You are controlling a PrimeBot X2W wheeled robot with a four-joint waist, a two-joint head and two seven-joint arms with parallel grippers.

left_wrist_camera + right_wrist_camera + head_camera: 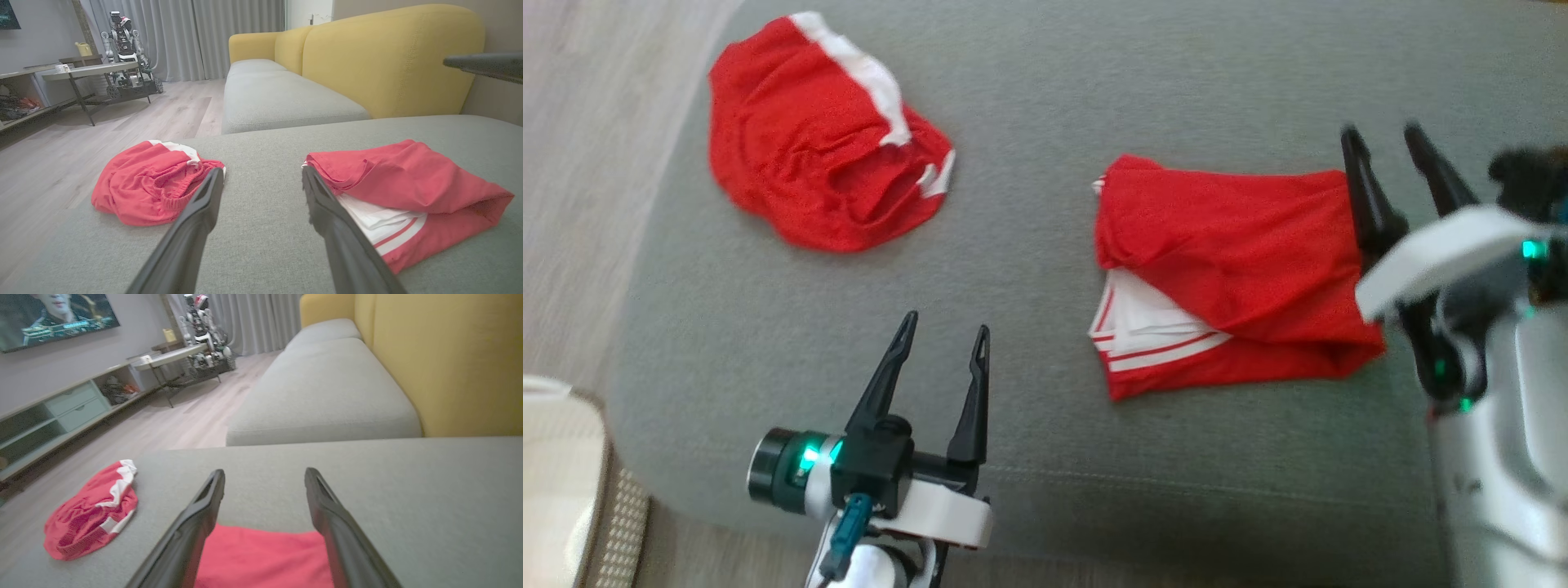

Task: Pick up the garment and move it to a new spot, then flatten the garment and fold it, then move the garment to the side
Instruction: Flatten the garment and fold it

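Two red garments on the grey, coarse-woven sofa cushion (pixel 1045 82); at the right the folded garment (pixel 1233 261), a rough rectangle of smooth knit, with white, red-striped layers showing at its near left corner; well apart at the left the crumpled garment (pixel 809 163), a rumpled oval with a white band and a gathered waist. Left hand (pixel 947 322) near the cushion's front edge, over bare fabric; long, dark, tapered fingers spread wide, gripping nothing. Right hand (pixel 1380 129) at the folded garment's right edge, likewise spread, nothing clamped (red cloth lying flat below its fingers in the right wrist view). Brought in by the wrist views: yellow upholstered backrest (pixel 388 53), grey pleated curtains, another robot (pixel 122 41) behind a round counter (pixel 90 69); by the right wrist view, a lit wall screen (pixel 53 314).
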